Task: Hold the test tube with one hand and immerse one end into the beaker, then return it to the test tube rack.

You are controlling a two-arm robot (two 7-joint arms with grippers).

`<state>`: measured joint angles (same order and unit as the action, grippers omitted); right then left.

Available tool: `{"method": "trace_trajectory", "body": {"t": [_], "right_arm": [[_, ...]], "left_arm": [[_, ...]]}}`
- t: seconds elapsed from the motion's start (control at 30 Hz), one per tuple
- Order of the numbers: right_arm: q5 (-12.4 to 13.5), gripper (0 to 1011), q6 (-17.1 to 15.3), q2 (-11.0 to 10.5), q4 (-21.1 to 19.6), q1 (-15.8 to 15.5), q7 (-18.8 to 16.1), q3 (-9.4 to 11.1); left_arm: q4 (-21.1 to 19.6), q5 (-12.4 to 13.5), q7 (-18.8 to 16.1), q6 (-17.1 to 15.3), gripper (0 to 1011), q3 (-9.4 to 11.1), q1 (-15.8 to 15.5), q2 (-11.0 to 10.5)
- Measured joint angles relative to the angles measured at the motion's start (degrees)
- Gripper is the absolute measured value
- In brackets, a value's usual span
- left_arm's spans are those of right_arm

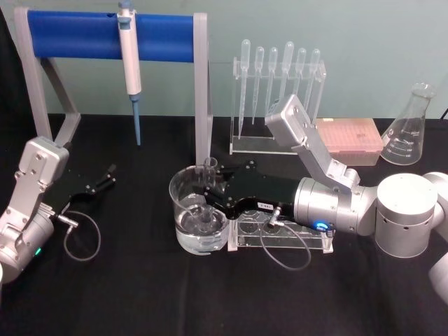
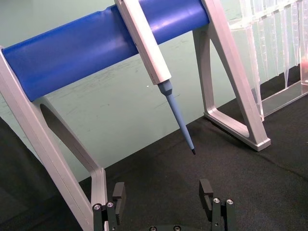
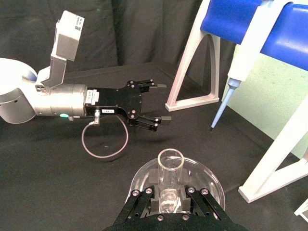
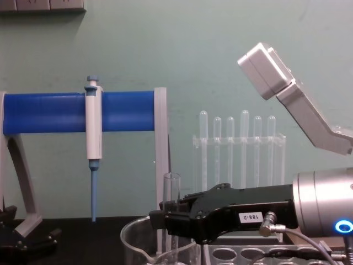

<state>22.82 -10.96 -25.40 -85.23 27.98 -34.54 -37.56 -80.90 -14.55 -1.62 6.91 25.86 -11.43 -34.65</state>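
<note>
Right gripper (image 3: 168, 198) clamps tube (image 3: 170, 168) upright, tip in beaker (image 1: 180, 210). Your rack (image 1: 301, 241): 3 o'clock, just beside; lift straight up first. Left gripper (image 3: 162, 103) idle, open, 9 o'clock.

A pipettor (image 1: 129, 59) hangs on a blue-barred stand (image 1: 70, 31) at the back left, with a rack (image 1: 259, 148) of pipettes (image 1: 288, 66), a pink box (image 1: 348, 140) and a flask (image 1: 411, 133) along to its right.
</note>
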Motion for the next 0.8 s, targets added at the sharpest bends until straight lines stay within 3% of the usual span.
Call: {"method": "trace_trajectory", "body": {"t": [0.8], "right_arm": [[0.00, 236, 0.09, 0.00, 0.00, 0.00, 0.08, -0.01]], "left_arm": [[0.00, 0.00, 0.00, 0.00, 1000, 0.00, 0.00, 0.00]]}}
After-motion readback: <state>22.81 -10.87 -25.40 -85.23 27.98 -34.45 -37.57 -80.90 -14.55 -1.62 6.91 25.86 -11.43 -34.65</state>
